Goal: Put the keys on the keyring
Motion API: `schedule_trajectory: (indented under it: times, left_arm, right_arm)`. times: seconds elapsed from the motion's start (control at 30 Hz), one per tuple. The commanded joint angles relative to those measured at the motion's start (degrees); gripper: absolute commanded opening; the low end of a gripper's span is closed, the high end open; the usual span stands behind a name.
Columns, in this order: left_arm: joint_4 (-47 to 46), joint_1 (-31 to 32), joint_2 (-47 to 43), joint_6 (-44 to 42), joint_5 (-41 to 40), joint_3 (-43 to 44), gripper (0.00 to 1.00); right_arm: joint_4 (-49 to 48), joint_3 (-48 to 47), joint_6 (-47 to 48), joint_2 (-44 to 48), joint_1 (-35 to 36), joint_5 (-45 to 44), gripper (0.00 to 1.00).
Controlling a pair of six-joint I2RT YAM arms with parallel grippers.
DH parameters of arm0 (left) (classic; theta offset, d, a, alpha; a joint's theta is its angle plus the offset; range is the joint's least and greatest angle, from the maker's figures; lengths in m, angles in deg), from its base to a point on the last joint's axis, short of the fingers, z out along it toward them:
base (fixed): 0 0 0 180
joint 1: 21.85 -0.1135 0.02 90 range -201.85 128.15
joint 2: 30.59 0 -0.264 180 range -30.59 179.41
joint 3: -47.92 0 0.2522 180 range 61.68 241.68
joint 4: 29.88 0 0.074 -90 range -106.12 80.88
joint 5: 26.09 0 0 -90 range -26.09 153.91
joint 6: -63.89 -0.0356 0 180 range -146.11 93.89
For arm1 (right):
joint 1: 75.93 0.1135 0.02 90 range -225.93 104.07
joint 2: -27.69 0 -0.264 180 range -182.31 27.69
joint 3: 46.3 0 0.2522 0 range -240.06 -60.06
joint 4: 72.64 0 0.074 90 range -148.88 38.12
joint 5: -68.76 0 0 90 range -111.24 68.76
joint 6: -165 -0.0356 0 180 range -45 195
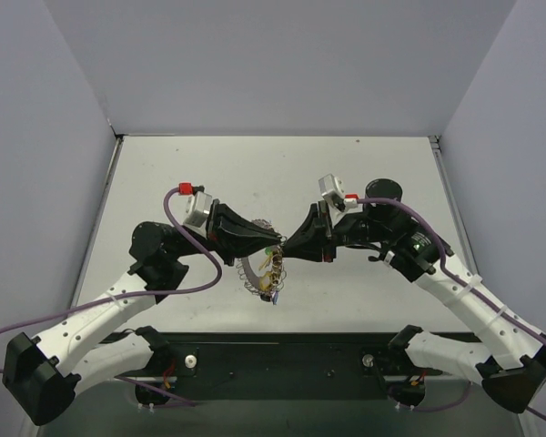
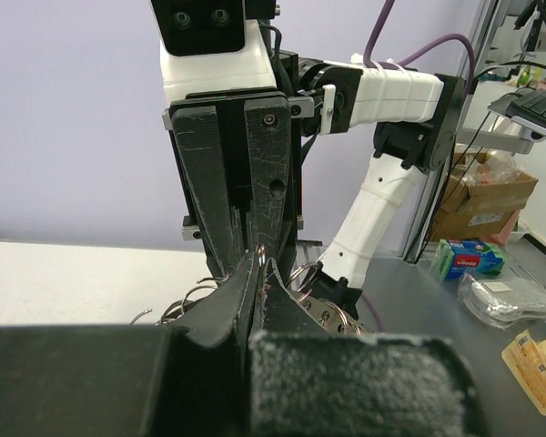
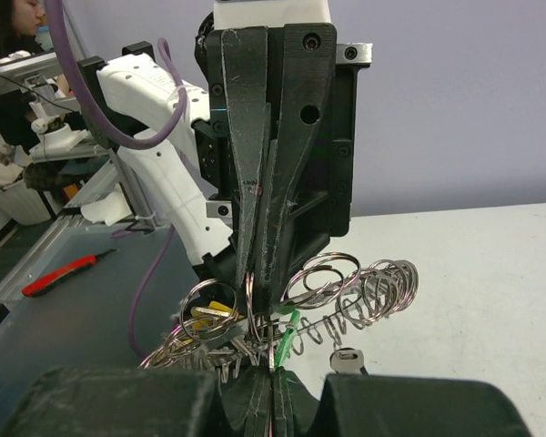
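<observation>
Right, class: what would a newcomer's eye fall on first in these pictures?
Two black hands, the left hand and the right hand, meet tip to tip over the middle of the table, both shut. From that meeting point hangs the keyring, a silvery coil of loops, with small keys bunched against it, one green-headed.

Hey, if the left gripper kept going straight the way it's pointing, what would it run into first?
Most likely the right gripper: the left gripper points at it, tip nearly to tip, with keyring wire between. Depth there is unclear.
</observation>
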Motion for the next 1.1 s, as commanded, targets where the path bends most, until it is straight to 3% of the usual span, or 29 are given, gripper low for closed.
schedule_trajectory:
  times: [0.0,0.1,0.13,0.23,0.43,0.6,0.67,0.87,1.07]
  left_arm:
    - [-8.3,-0.1,-1.3,-0.7,-2.9,2.3,0.0]
    - [-4.9,-0.1,-2.4,-2.7,-3.4,2.3,0.0]
    - [-3.7,-0.2,-2.6,-3.4,-3.9,2.2,0.0]
    - [0.2,-0.2,-3.7,-5.6,-5.9,1.3,0.0]
    - [3.9,-0.2,-4.2,-8.1,-11.4,-1.3,0.0]
    - [6.4,-0.2,-3.1,-10.8,-18.1,-2.4,0.0]
    - [7.0,-0.3,-2.1,-11.5,-21.8,-2.6,0.0]
    - [8.4,-2.9,6.0,-10.7,-31.0,-1.1,0.0]
    - [5.7,-7.3,21.1,-11.3,-36.4,5.1,0.0]
  right_arm:
    - [3.6,0.2,3.5,0.5,1.2,-2.5,0.0]
    - [3.3,1.4,3.8,3.2,0.8,-5.6,0.07]
    - [3.1,1.8,3.8,4.4,0.6,-8.1,0.17]
    - [2.1,4.0,3.2,6.8,0.0,-14.0,0.34]
    - [-1.4,9.5,0.3,8.6,-1.4,-22.3,0.54]
    - [-1.5,12.2,-0.6,9.3,-2.2,-27.4,0.64]
    - [-1.5,13.2,-0.6,9.9,-2.3,-28.5,0.75]
    - [-2.0,15.7,-4.2,10.0,-3.0,-30.9,0.82]
    - [-2.1,17.9,-5.6,9.5,-3.7,-32.1,0.85]
